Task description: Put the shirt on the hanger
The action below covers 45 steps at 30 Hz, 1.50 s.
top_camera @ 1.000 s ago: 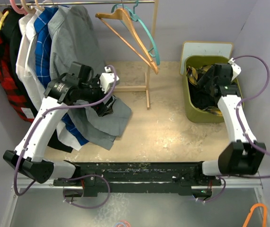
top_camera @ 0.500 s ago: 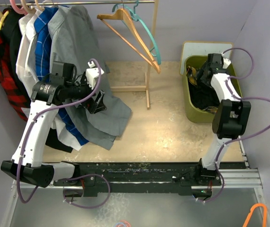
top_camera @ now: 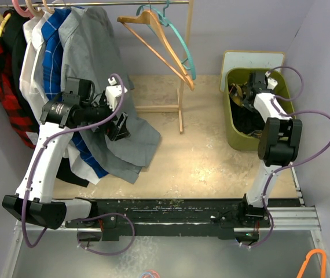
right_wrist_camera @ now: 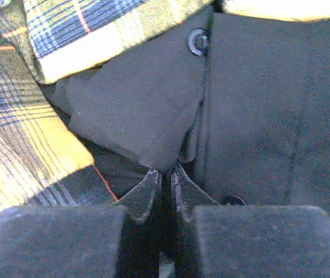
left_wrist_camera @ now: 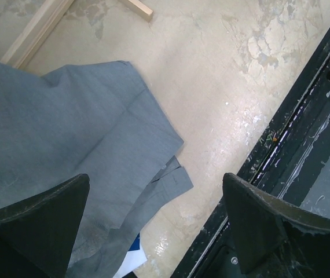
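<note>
The black shirt [right_wrist_camera: 252, 104] lies in the green bin [top_camera: 230, 130], under a yellow-and-black plaid garment [right_wrist_camera: 26, 145]. My right gripper [right_wrist_camera: 166, 176] reaches down into the bin [top_camera: 247, 97] and is shut on a fold of the shirt's black fabric, near its button placket. The teal hanger [top_camera: 183, 49] hangs on the rail at the back, beside a wooden hanger [top_camera: 156, 40]. My left gripper [left_wrist_camera: 154, 180] is open with nothing between its fingers, held in front of the hanging grey shirt [left_wrist_camera: 66, 127] at the left [top_camera: 118, 123].
Several garments hang on the rail at the left: red plaid, white, blue and the grey shirt [top_camera: 95, 52]. The rack's wooden post and foot [top_camera: 180, 113] stand mid-table. A white board [top_camera: 252, 59] leans behind the bin. A black rail [left_wrist_camera: 292, 139] runs along the near edge.
My right gripper has pushed deeper into the bin and shut on the black fabric. The left arm drew back to the left a little, then held still, staying open.
</note>
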Tool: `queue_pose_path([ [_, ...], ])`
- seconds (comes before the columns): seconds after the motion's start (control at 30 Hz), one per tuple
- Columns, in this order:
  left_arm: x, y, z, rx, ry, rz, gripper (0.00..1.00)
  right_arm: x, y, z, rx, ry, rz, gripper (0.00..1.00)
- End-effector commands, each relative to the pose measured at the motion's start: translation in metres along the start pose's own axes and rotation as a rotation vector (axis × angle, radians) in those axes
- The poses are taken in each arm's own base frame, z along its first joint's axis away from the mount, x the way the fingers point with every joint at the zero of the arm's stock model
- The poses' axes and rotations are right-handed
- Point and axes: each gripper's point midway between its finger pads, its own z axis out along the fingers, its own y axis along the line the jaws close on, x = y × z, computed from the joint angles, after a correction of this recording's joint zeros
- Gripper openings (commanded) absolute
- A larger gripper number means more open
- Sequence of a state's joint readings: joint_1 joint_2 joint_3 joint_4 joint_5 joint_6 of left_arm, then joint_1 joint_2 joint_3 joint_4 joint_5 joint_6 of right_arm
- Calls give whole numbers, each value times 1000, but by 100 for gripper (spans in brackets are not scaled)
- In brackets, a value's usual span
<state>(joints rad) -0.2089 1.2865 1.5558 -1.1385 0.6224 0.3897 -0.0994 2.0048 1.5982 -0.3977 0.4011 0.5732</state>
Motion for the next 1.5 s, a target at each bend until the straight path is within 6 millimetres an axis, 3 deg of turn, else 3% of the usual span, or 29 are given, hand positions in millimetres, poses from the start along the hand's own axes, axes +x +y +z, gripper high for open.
queue_pose_path([
  [0.0, -8, -1, -2, 16, -46, 38, 100, -39, -5, -44, -53, -124, 67, 0],
  [0.13, -8, -1, -1, 27, -47, 31, 100, -64, -20, -82, -49, -214, 78, 0],
  [0.3, -8, -1, 1, 35, -41, 27, 100, -94, -24, -137, -143, -327, 83, 0],
  [0.43, -7, -2, 1, 38, -40, 24, 100, -115, -11, -186, -310, -401, 106, 0],
  [0.6, -5, -3, 0, 38, -39, 26, 100, -137, 14, -270, -590, -477, 85, 0],
  [0.7, -2, -5, 0, 41, -35, 22, 100, -153, -1, -312, -605, -582, 121, 0],
  [0.83, -1, -6, 0, 48, -36, 26, 100, -165, -19, -346, -613, -684, 150, 0],
  [0.9, -1, -7, 0, 50, -36, 25, 100, -169, -14, -385, -733, -736, 120, 0],
  [0.97, 0, -8, 1, 58, -34, 23, 100, -171, -7, -442, -929, -830, 69, 0],
  [1.07, 1, -12, 2, 85, -32, 23, 100, -158, -5, -510, -1159, -926, -17, 0],
  [1.2, -2, -32, -4, 183, -63, 52, 100, -110, 11, -559, -1489, -886, -229, 0],
  [1.3, -7, -56, -16, 278, -117, 92, 100, -62, 14, -578, -1755, -776, -368, 0],
  [1.47, -10, -86, -39, 383, -187, 151, 100, 15, -7, -570, -1938, -701, -465, 0],
])
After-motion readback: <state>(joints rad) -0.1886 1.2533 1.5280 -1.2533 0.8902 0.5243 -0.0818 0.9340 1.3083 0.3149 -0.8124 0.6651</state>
